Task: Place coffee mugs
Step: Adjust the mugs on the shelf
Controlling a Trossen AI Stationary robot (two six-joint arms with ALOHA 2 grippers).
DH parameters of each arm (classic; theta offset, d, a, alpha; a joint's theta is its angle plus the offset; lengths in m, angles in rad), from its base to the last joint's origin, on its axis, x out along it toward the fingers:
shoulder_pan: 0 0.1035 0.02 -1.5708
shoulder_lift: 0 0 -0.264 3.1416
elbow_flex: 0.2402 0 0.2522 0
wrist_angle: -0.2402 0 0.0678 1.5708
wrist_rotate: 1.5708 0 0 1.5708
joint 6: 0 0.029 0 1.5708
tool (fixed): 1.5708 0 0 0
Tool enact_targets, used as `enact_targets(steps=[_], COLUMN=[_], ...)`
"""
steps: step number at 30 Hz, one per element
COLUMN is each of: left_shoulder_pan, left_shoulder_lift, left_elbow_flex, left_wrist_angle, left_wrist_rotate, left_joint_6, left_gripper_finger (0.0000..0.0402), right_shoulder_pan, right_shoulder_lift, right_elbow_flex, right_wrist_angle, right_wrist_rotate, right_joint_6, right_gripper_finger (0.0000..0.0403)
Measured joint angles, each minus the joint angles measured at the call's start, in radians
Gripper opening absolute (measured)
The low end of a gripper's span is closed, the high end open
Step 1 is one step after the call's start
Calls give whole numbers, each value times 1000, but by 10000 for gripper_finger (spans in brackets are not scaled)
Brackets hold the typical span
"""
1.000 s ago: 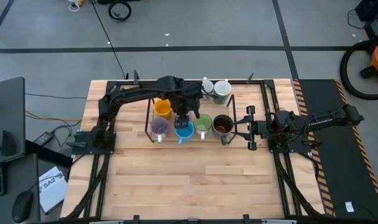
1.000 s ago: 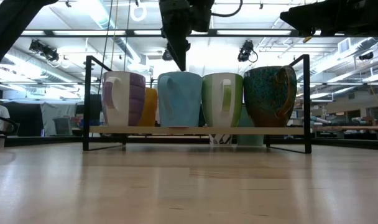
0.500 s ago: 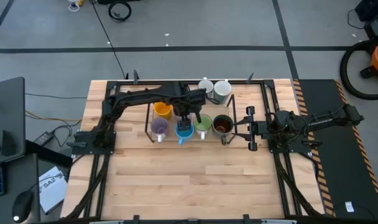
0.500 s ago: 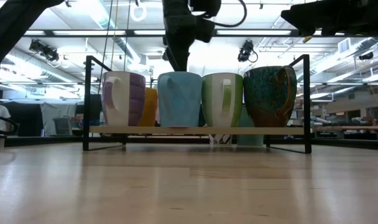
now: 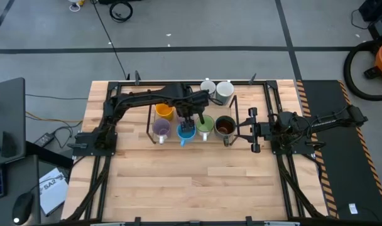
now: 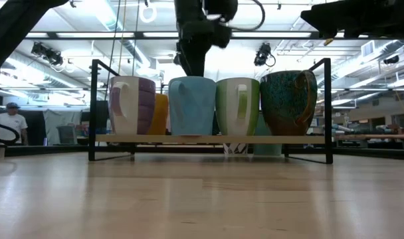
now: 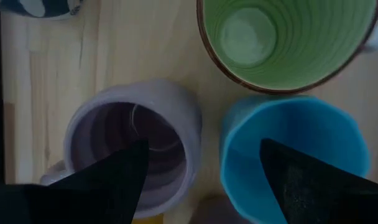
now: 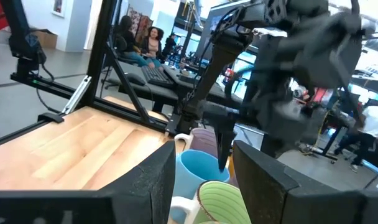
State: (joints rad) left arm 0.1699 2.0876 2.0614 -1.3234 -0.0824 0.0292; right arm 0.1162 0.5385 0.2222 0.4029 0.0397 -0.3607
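Left gripper [image 5: 187, 119] lowered since one second ago; now above rack [image 5: 148, 130], over blue mug [image 5: 186, 130] and rear lavender mug [image 7: 136, 146], fingers [image 7: 108, 177] apart, empty. Right gripper [image 5: 244, 129] parked right of rack, fingers open.

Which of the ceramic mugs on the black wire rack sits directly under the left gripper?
The blue ceramic mug, second in the front row between the lavender mug and light green mug; the left gripper hangs over its rim.

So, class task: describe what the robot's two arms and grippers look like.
Both arms are dark, nearly black, built of slim jointed segments. The left gripper and right gripper each end in two flat, dark, tapered fingers. A black cable loops above the left gripper in the low view.
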Motion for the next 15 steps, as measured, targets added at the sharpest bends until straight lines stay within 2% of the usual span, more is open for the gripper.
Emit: enact_targets(steps=[8,15], left_shoulder_pan=[4,5], left_shoulder_lift=[-6,-6], left_elbow_flex=[-118,-123], left_wrist_angle=[27,35], left_wrist_rotate=[7,2], left_joint_6=[8,34], left_gripper_finger=[314,311], right_shoulder_pan=[0,0], right_shoulder_lift=[0,0], right_elbow_flex=[0,0], right_wrist_angle=[1,2], right_wrist_rotate=[-9,-9], right_joint_6=[1,1], right_gripper_finger=[166,166])
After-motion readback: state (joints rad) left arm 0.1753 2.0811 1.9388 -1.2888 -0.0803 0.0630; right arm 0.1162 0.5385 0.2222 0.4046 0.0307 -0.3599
